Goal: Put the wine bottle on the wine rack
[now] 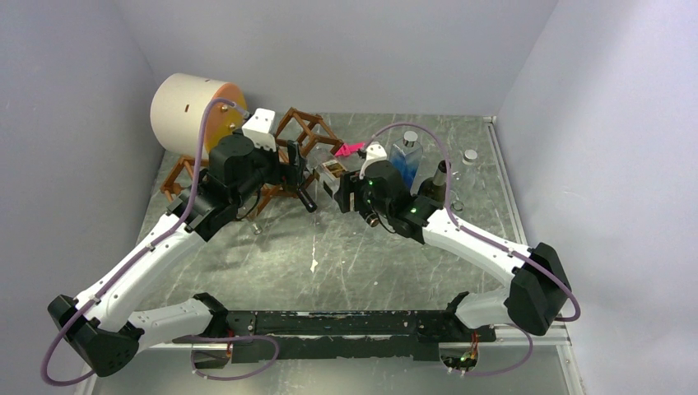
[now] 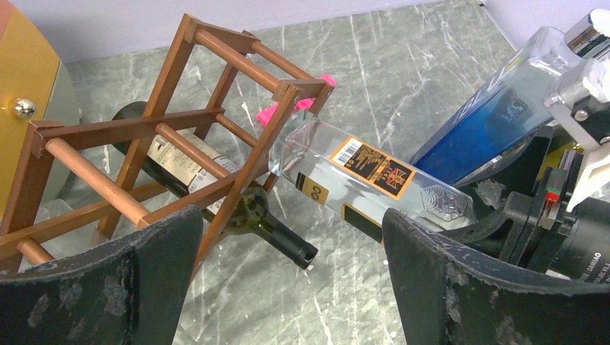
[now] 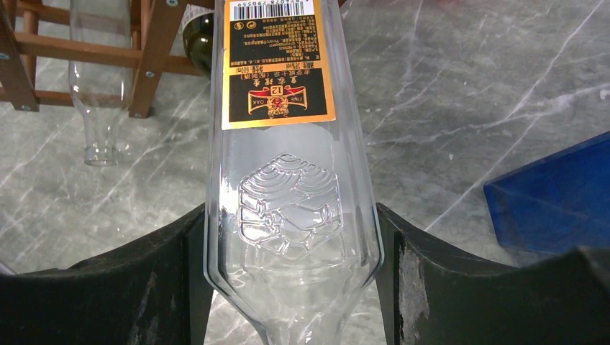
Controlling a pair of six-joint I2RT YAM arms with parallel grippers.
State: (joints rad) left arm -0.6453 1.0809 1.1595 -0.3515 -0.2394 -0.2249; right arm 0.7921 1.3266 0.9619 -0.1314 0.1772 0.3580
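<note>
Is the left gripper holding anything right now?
No, the left gripper is wide open with nothing clamped in it; the clear bottle is held by the right gripper.

wine bottle (image 3: 291,215) black-and-orange label (image 3: 277,65): gold 12, a barcode with tiny numbers, rows of tiny words too small to read | blue bottle (image 2: 489,122): pale letters, too blurry to read | dark bottle (image 2: 284,241) white label: too small to read

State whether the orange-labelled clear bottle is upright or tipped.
Tipped: clear bottle slants, base at wine rack, shoulder in right claw.
</note>
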